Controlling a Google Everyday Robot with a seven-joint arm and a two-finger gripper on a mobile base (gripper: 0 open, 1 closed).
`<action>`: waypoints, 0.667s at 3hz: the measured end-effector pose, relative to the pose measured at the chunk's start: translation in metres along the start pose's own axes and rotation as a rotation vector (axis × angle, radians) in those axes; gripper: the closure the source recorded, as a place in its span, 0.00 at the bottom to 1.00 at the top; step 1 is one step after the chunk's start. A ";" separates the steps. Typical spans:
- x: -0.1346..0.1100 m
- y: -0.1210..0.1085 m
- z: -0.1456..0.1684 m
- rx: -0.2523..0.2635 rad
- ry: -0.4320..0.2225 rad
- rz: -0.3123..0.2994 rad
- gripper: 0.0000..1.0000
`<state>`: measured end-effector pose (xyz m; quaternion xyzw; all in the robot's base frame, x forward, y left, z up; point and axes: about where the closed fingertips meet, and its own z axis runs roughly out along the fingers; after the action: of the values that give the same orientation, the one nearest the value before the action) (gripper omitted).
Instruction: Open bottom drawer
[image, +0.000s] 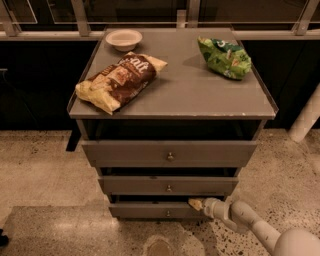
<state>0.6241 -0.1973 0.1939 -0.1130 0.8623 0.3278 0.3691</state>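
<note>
Sitting at upper edge of bottom drawer (145, 211), gripper (196, 203); brown bag (120, 81) lettered "alt"

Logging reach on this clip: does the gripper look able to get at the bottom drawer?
Probably yes: the gripper sits at the upper right edge of the bottom drawer, with nothing standing between them.
</note>
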 end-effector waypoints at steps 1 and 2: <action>-0.002 0.001 -0.001 0.000 0.000 0.000 1.00; 0.010 0.008 -0.013 -0.015 0.016 0.028 1.00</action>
<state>0.6065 -0.1987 0.1975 -0.1062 0.8644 0.3383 0.3566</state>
